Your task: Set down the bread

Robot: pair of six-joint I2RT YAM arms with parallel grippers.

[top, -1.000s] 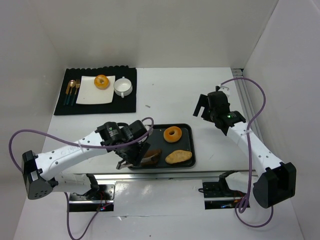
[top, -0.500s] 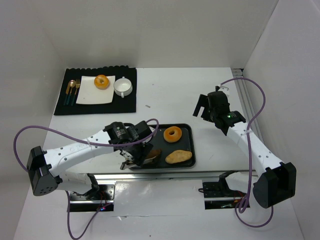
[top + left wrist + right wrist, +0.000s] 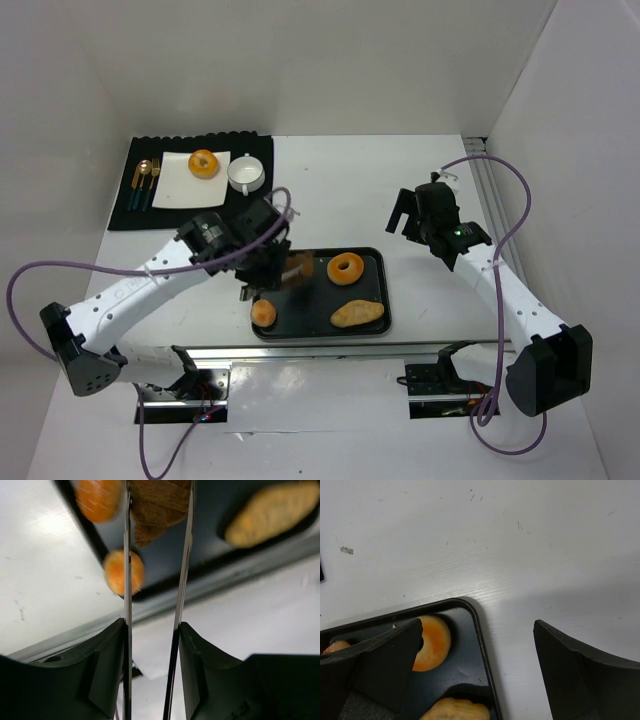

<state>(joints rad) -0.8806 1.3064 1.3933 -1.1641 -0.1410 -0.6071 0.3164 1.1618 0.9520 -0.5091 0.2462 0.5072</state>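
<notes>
change: dark bread (image 3: 160, 505) off the tray (image 3: 383, 300) since a second ago, now hanging above its left end | left claw (image 3: 288, 270) clenched on it | right claw (image 3: 405, 218) spread wide, idle | next: probably carry to plate (image 3: 175, 188)

Six baked pieces on this worktop. Two are doughnuts: one doughnut (image 3: 345, 268) on the tray (image 3: 312, 298) by the near edge, and a second doughnut (image 3: 203, 162) on the plate (image 3: 180, 188) near the far left corner. There's one dark bread (image 3: 293, 268), one oval roll (image 3: 358, 314) and two small buns (image 3: 263, 313). One tray, one plate, one cup (image 3: 245, 173), one mat (image 3: 190, 218). I can't count the cutlery (image 3: 145, 183) from here. Two arms: left arm (image 3: 130, 293), right arm (image 3: 500, 285).
</notes>
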